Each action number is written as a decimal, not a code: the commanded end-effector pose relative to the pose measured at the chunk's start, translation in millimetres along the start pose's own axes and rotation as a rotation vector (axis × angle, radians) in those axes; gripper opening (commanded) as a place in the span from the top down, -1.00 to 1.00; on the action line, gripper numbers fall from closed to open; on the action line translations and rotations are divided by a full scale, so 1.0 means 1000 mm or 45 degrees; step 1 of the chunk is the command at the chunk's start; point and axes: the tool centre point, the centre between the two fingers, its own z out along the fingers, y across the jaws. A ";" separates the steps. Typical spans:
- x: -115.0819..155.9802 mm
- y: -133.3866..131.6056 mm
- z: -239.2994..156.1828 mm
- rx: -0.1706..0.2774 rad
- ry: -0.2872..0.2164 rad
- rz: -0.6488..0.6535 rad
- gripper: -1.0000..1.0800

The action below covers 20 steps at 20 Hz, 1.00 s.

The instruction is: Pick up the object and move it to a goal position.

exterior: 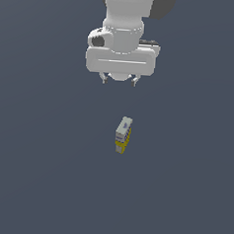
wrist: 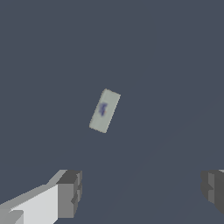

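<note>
Wrist view shows my hand [wrist: 141,192] spread wide, holding nothing, with the object [wrist: 104,110] lying on the desk [wrist: 175,65] well apart. It looks small, stiff and light; I'd pinch its long sides at mid-length.

White Panda arm reaching straight down, wrist vertical, gripper [exterior: 120,80] pointing downward with jaws spread wide, two short grey fingertips [exterior: 105,79] set well apart, nothing between them, in the wrist view both finger pads [wrist: 70,194] far apart
</note>
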 end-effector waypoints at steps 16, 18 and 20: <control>-0.010 0.014 0.014 -0.030 -0.064 0.018 -0.92; -0.009 0.014 0.016 -0.030 -0.064 0.025 -0.92; -0.007 0.012 0.019 -0.029 -0.064 0.038 -0.92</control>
